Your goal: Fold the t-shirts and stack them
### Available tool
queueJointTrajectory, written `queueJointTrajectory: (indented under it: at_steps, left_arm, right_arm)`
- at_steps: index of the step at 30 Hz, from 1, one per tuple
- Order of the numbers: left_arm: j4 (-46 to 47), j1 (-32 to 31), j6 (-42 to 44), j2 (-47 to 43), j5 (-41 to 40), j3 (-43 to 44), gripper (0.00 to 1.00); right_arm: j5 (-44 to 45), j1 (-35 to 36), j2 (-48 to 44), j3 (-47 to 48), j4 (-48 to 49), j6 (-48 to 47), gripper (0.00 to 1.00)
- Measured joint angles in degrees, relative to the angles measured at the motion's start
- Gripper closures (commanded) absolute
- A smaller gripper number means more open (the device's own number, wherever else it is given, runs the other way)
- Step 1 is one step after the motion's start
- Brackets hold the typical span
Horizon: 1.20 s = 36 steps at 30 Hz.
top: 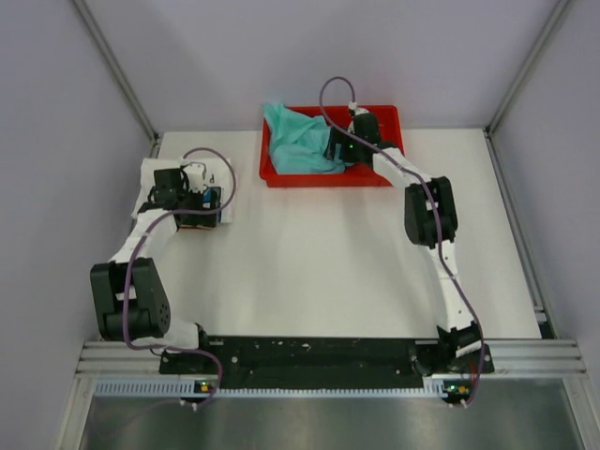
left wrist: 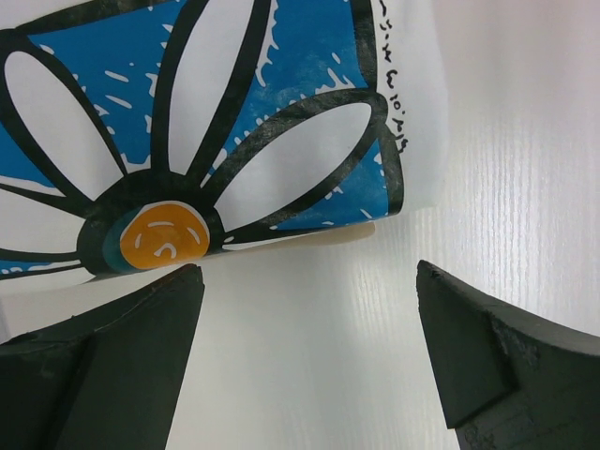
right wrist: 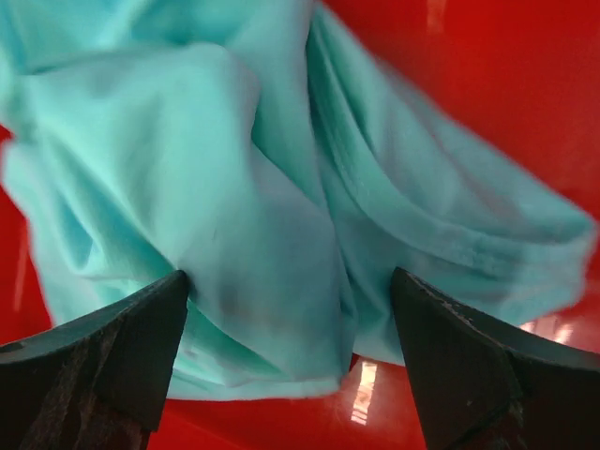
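Observation:
The teal-green t-shirt lies crumpled in the left part of the red tray. My right gripper reaches down into the tray over it. In the right wrist view its jaws stand wide apart with a fold of the teal cloth between them, above the tray floor. The white t-shirt with the blue daisy print lies folded at the table's left side. My left gripper hovers at that shirt's near edge. It is open over bare table, with the daisy print just ahead of the fingertips.
The white table runs between both arms. Grey walls and metal frame posts enclose the table on three sides. The arm bases sit on a black rail at the near edge.

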Motion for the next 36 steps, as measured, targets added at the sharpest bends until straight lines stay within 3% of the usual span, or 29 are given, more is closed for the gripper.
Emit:
queueJointTrajectory:
  at_steps: [1,2,3,4,14,22,29,33,36]
  left_arm:
    - [-0.3,0.0,0.0,0.0,0.1,0.0,0.01]
    - [-0.4,0.0,0.0,0.0,0.2,0.0,0.01]
    - [-0.5,0.0,0.0,0.0,0.3,0.0,0.01]
    - [-0.6,0.0,0.0,0.0,0.4,0.0,0.01]
    - [-0.8,0.0,0.1,-0.1,1.6,0.1,0.01]
    - [-1.2,0.0,1.4,-2.0,2.0,1.1,0.01]
    - [-2.8,0.0,2.4,-2.0,1.2,6.3,0.01]
    - [-3.7,0.0,3.0,-2.0,0.1,7.8,0.01]
    - [-4.1,0.0,3.4,-2.0,-0.6,8.3,0.01]
  right_arm:
    - [-0.2,0.7,2.0,0.7,-1.3,-0.4,0.35]
    - [-0.5,1.3,3.2,0.8,-2.1,-0.8,0.57]
    - [-0.1,1.9,3.7,1.0,-1.4,-1.2,0.9]
    - [-0.6,2.3,3.7,1.4,-1.5,-1.2,1.0]
    - [-1.9,3.3,-2.5,1.6,-1.4,-2.8,1.0]
    - [-16.0,6.4,-24.5,0.5,2.8,-6.4,1.0]
    - [-35.8,14.3,-54.2,-16.7,21.9,-1.5,1.0]
    - [-38.0,13.8,-66.2,-32.3,26.1,0.2,1.0]
    - [-36.4,13.8,-70.1,-44.1,24.7,-0.9,1.0]
